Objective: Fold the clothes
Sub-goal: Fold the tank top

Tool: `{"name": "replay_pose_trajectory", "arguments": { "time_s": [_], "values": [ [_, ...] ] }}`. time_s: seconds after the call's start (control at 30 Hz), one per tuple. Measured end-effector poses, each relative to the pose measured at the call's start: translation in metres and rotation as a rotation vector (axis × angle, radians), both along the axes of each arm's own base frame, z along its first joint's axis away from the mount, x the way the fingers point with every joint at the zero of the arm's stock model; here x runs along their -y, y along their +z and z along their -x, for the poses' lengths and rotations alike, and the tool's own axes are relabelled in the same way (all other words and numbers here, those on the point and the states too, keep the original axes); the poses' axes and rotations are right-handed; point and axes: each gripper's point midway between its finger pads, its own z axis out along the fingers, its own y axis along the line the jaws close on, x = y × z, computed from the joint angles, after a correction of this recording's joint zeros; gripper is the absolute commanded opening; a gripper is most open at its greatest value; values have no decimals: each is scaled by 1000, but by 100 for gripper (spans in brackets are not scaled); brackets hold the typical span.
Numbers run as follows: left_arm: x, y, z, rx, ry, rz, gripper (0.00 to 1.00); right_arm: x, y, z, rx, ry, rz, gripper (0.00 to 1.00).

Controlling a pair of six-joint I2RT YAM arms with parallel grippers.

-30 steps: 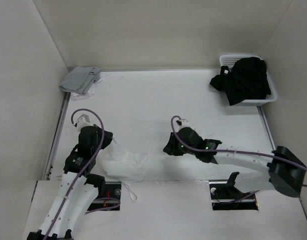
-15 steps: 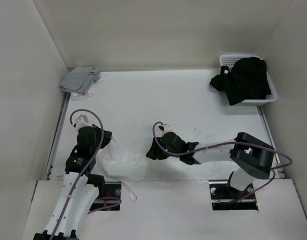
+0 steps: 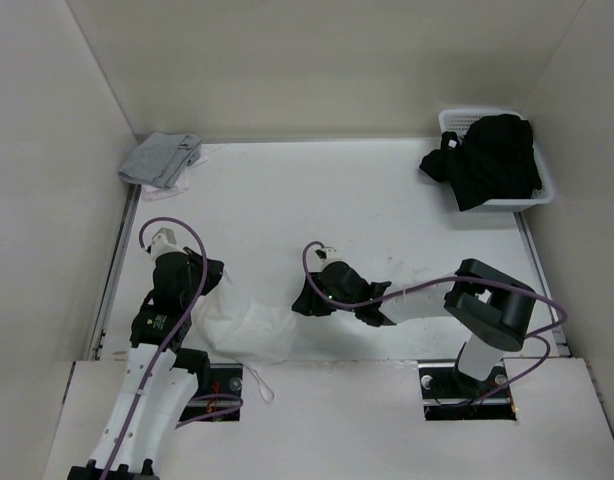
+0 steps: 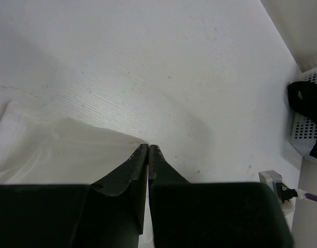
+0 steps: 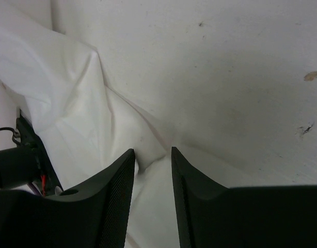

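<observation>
A white worktop [image 3: 317, 200] sits boxed in by plain white walls [image 3: 317, 60]. A grey cloth [image 3: 159, 158] lies at its far left corner, and a basket [image 3: 449, 122] holding a black garment [image 3: 492, 160] at its far right. The white top [image 3: 247, 325] lies crumpled near the front left, between the two arms. The left tool [image 4: 148, 148] is pressed together, pinching the top's far left edge. The right tool [image 5: 152, 157] is spread, straddling a raised fold at the right edge.
</observation>
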Motion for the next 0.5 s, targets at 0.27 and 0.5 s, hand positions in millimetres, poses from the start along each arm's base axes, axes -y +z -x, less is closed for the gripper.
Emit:
{"name": "replay_pose_trajectory", "arguments": {
  "time_s": [0.27, 0.5],
  "values": [
    [0, 0, -2, 3, 1, 6, 2, 0, -5, -3, -3, -5, 4, 18],
    [-1, 1, -2, 4, 4, 8, 2, 0, -1, -1, -12, -9, -10, 3]
  ]
}}
